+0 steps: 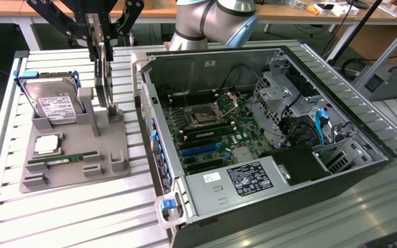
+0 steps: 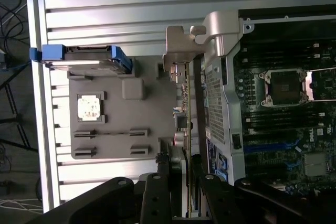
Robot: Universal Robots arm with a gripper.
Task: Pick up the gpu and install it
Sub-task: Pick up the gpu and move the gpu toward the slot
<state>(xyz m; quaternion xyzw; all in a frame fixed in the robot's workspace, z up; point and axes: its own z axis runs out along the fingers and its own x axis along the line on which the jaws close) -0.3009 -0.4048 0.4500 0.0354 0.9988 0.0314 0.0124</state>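
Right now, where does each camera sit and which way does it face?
Exterior view: raised beside the table, looking down over the fixture tray and open computer case; shows the arm and the gripper on the upright gpu.
Wrist view: above the gpu, looking straight down its edge; shows the gripper linkages.
Shared: gpu, hard drive, fixture tray, computer case, CPU socket.

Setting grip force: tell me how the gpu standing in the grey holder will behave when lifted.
Probably stiff: the gpu is a thin flat board. Standing on edge, it may tip if pushed sideways. Bare circuitry suggests fragility.
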